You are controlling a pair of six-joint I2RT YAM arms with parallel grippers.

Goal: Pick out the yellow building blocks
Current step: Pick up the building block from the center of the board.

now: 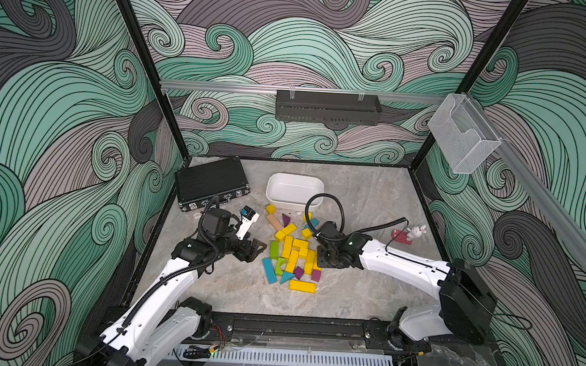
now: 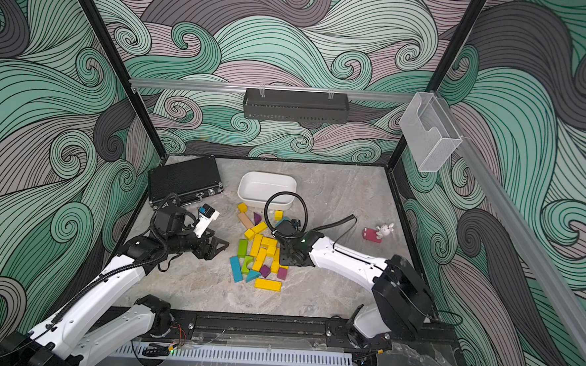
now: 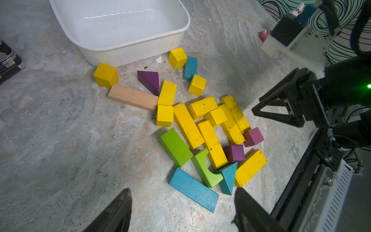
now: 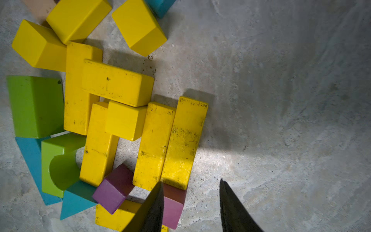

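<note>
Jaws empty — right narrow, left wide — and the magenta cube (image 4: 173,209) crowding the yellow building blocks (image 4: 182,140) could be caught instead.

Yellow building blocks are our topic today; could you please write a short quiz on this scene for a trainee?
1. True or false: the white tub holds yellow building blocks.
2. The right gripper holds: A nothing; B a yellow bar; C a purple cube.
3. What colour is the block with the arch cut-out?
Key: 1 false; 2 A; 3 green.
</note>
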